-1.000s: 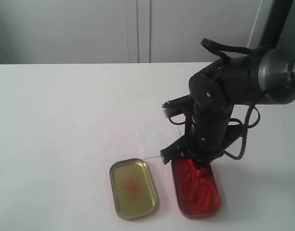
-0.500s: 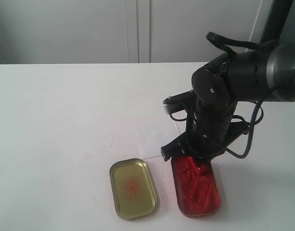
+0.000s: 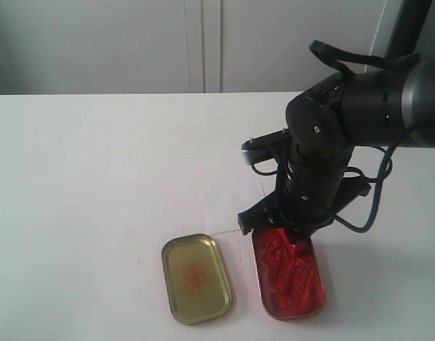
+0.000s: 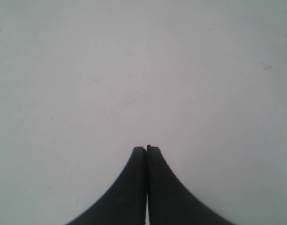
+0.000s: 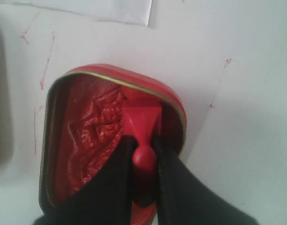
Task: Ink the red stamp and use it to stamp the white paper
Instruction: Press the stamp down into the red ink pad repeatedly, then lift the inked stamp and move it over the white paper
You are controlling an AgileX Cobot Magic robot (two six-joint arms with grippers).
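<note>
My right gripper [image 5: 143,140] was closed on the narrow knobbed handle of the small red plastic stamp [image 5: 142,123]. The two black fingers were parted only by the handle's width, and I held it there so that the square block base pointed straight down and stayed free to meet the ink. The base sat inside the oval tin of red ink [image 5: 134,77], at the end of the tin nearest the paper and close to its rim. It looked to be down on the lumpy red pad, but I could not tell how hard it was pressing.

The thin white square of paper [image 3: 228,202] lay flat on the white table [image 3: 96,156] just beyond that end of the tin and apart from it, partly hidden behind my arm in the exterior view. That closeness suited me, since I judged the inked stamp would need only a short lift and carry. The shallow gold-coloured tin lid [image 3: 196,278] lay beside the ink tin, out of that path.

My left gripper [image 4: 146,149] had its fingers pressed together on nothing, hanging over bare table clear of the work.
</note>
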